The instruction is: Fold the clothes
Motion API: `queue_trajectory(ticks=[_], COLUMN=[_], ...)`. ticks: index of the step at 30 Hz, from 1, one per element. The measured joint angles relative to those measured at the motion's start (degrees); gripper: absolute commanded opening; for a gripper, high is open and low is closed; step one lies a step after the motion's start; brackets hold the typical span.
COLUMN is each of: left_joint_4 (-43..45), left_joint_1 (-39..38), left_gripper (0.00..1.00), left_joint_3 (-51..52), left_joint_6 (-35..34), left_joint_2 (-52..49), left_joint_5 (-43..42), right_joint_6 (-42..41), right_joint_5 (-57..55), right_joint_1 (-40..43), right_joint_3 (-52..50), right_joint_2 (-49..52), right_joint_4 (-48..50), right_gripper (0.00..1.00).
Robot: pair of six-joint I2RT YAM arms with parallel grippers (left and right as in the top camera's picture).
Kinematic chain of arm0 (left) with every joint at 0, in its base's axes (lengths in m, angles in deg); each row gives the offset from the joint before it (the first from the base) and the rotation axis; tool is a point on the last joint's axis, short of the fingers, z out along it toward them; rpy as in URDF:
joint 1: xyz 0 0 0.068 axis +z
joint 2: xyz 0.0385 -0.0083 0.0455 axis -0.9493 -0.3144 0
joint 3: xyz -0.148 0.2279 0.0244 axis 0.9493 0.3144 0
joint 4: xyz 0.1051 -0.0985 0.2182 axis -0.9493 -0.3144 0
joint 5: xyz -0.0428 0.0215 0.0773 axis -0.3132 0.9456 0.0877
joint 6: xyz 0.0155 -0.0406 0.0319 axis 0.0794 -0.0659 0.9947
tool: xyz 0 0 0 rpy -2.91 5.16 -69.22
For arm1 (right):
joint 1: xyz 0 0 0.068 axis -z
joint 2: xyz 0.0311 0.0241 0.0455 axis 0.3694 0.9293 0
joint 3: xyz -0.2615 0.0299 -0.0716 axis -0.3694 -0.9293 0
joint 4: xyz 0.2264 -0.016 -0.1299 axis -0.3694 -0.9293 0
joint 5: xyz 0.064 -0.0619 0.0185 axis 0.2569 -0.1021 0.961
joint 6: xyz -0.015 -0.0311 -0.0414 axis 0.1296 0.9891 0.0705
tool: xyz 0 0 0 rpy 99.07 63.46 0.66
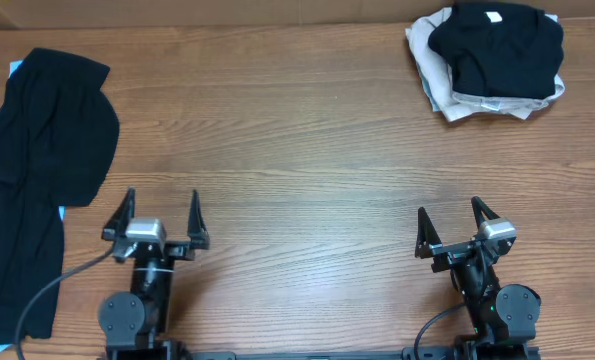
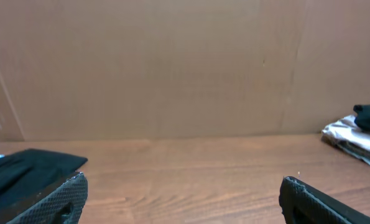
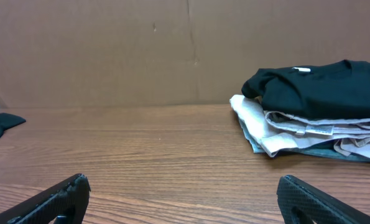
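Left gripper (image 1: 162, 200) and right gripper (image 1: 448, 208) are spread wide, empty — the crumpled black garment (image 1: 39, 170) is best drawn centreward and flattened before any fold is made

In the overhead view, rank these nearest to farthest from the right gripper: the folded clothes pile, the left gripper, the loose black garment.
1. folded clothes pile, far right corner.
2. left gripper, near edge, left side.
3. loose black garment, along the left edge.
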Motion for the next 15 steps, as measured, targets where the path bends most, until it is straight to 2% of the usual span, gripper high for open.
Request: queue_trajectory(ticks=[7, 12, 15], left_joint_4=[-6.32, -16.92, -17.49], left_joint_1=[0.0, 0.0, 0.0], left_gripper=[1.0, 1.0, 1.0], left_joint_3=[3.56, 3.56, 3.58], left_joint_6=[-0.02, 0.24, 0.22], left_joint_2=[6.29, 10.62, 10.67], left_joint_5=[0.0, 0.57, 1.05], right_joint_6=[0.04, 0.02, 0.02], right_joint_5=[0.02, 0.02, 0.04], right_joint_1=[0.0, 0.0, 0.0], right_joint_3=[0.0, 0.0, 0.0], right_joint_2=[0.0, 0.0, 0.0], right_joint_4=[0.02, -0.02, 0.0], right_gripper=[1.0, 1.0, 1.0])
